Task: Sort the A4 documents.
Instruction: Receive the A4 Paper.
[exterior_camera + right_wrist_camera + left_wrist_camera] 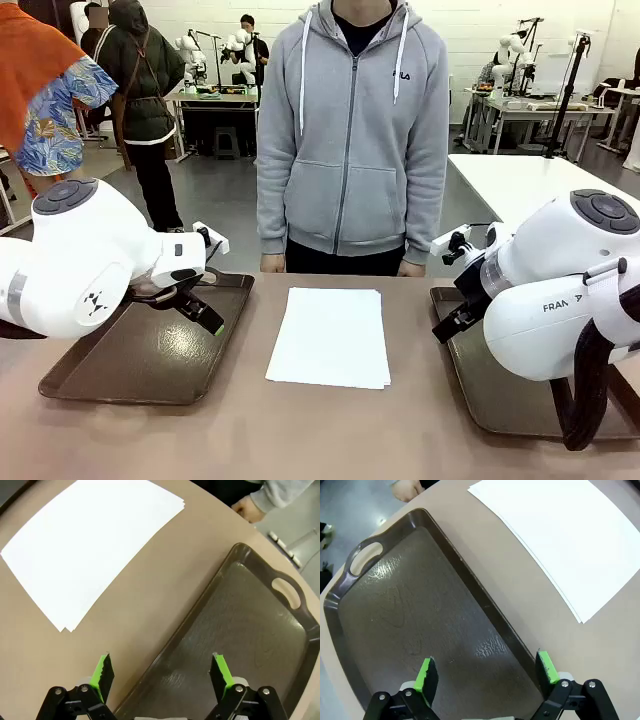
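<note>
Left hand (486, 669) and right hand (162, 672) hovered spread; A4 documents (330, 335), at the left tray's (150, 365) three o'clock, likely wanted single-sheet edge pinches.

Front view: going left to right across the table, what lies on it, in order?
Left dark brown tray → stack of A4 documents → right dark brown tray.

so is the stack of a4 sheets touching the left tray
Apart. The left wrist view shows a strip of bare table between the A4 documents and the rim of the left tray.
</note>
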`<state>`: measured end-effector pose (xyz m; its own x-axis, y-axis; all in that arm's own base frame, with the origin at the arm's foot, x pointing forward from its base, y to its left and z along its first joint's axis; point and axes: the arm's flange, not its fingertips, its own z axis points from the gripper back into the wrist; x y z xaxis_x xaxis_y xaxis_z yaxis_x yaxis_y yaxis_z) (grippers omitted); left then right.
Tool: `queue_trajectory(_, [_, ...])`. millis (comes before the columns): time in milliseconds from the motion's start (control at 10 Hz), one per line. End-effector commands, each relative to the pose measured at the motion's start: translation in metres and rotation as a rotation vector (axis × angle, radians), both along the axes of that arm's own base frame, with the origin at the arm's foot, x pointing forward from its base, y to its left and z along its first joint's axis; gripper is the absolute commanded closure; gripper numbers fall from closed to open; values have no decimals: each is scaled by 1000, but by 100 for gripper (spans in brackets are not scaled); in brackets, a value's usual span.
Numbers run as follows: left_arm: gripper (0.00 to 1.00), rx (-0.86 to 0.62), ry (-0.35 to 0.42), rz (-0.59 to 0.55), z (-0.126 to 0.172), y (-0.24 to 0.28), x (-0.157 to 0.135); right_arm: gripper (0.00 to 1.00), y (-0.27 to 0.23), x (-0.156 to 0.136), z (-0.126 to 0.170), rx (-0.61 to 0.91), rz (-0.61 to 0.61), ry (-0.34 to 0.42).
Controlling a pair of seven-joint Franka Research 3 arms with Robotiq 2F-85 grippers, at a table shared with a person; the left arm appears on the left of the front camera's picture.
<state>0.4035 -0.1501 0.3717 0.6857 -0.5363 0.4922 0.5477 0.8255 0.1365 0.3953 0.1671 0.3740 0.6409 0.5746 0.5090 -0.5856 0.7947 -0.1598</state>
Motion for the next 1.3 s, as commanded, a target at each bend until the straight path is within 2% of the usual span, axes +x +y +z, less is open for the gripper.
queue_trajectory(0, [0,0,0,0,0,0,0,0,0,0,0,0,0,0])
queue_trajectory(1200, [0,0,0,0,0,0,0,0,0,0,0,0,0,0])
